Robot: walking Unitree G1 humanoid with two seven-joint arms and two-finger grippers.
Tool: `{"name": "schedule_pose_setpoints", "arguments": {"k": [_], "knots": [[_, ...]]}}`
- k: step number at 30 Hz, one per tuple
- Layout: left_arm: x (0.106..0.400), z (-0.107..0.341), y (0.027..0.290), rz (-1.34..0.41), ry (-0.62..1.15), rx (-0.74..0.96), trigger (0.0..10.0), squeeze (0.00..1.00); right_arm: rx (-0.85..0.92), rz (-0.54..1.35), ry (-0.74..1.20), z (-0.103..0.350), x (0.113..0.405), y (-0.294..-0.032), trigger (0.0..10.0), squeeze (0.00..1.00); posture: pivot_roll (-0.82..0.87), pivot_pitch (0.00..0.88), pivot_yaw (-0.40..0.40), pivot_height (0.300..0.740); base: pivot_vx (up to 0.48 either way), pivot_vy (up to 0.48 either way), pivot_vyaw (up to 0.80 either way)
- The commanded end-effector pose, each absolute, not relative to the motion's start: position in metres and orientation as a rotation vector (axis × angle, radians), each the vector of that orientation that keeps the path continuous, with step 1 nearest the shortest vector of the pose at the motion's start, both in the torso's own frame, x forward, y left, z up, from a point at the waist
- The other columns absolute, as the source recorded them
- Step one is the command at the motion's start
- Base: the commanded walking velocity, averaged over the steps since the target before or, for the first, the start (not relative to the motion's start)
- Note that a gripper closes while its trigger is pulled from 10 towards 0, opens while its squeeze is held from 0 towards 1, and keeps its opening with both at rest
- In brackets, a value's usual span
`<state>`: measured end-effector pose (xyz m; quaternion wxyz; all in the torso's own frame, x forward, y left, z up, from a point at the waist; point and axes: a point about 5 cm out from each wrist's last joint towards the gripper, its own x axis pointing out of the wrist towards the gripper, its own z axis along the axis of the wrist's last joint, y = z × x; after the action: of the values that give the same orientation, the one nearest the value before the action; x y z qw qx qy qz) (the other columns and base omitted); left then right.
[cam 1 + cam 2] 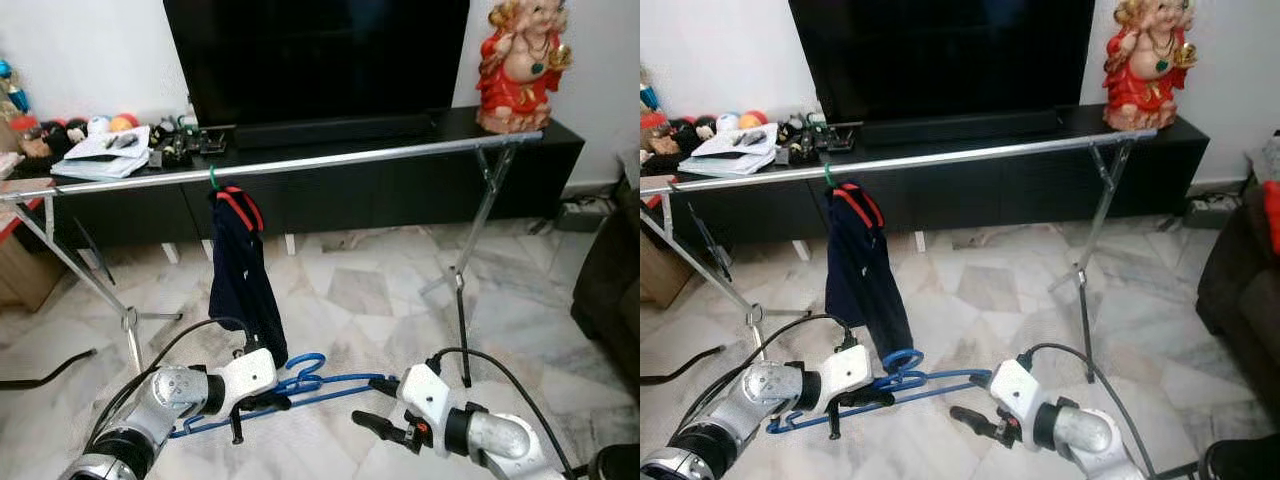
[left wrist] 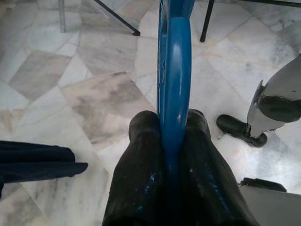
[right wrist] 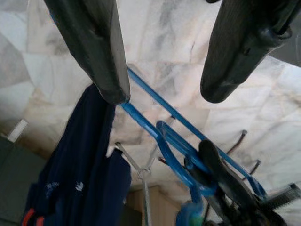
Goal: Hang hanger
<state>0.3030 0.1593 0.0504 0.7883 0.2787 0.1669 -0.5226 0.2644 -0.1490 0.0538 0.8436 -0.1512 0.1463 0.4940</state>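
Observation:
A blue plastic hanger (image 1: 310,388) is held low over the marble floor, lying roughly level. My left gripper (image 1: 262,402) is shut on it near its hook; the left wrist view shows both black fingers (image 2: 141,188) pinching the blue bar (image 2: 174,84). My right gripper (image 1: 372,402) is open at the hanger's right end, with its fingertips (image 3: 106,70) spread wide. Above, a silver rack rail (image 1: 330,157) spans the room. A navy garment (image 1: 240,275) with red trim hangs from it on a green hook.
The rack's angled legs (image 1: 468,270) stand on the floor at right, and more legs (image 1: 128,325) at left. Behind are a black TV console (image 1: 400,195), a big TV (image 1: 315,60), a red figurine (image 1: 520,65) and papers (image 1: 105,155). A dark sofa (image 1: 610,290) is at right.

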Motion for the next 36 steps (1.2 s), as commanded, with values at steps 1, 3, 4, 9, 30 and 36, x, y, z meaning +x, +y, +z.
{"name": "schedule_pose_setpoints", "arguments": {"k": [1,3,4,9,30,36], "knots": [[0.303,0.052,0.164,-1.134,0.371,0.62,10.0,0.0,-0.355,1.122,0.25,0.066,0.268,-0.141,10.0,0.0,0.03,0.016,0.099,0.74,0.0,0.0,0.0],[0.303,0.052,0.164,-1.135,0.37,0.62,10.0,0.0,-0.371,1.145,0.247,0.068,0.268,-0.14,10.0,0.0,0.03,0.016,0.1,0.74,0.0,0.0,0.0],[0.303,0.052,0.163,-1.145,0.37,0.625,10.0,0.0,-0.403,1.177,0.241,0.07,0.27,-0.14,10.0,0.0,0.03,0.016,0.1,0.74,0.0,0.0,0.0],[0.302,0.055,0.159,-1.206,0.368,0.651,10.0,0.0,-0.568,1.273,0.248,0.073,0.276,-0.143,10.0,0.0,0.03,0.023,0.099,0.74,0.0,0.0,0.0],[0.307,0.08,0.133,-1.408,0.262,0.815,10.0,0.0,-0.567,1.378,0.205,0.086,0.299,-0.13,10.0,0.0,0.05,0.042,0.12,0.74,0.0,0.0,0.0],[0.307,0.084,0.129,-1.423,0.245,0.826,10.0,0.0,-0.609,1.395,0.215,0.084,0.301,-0.129,10.0,0.71,0.06,0.043,0.119,0.74,0.0,0.0,0.0]]}}
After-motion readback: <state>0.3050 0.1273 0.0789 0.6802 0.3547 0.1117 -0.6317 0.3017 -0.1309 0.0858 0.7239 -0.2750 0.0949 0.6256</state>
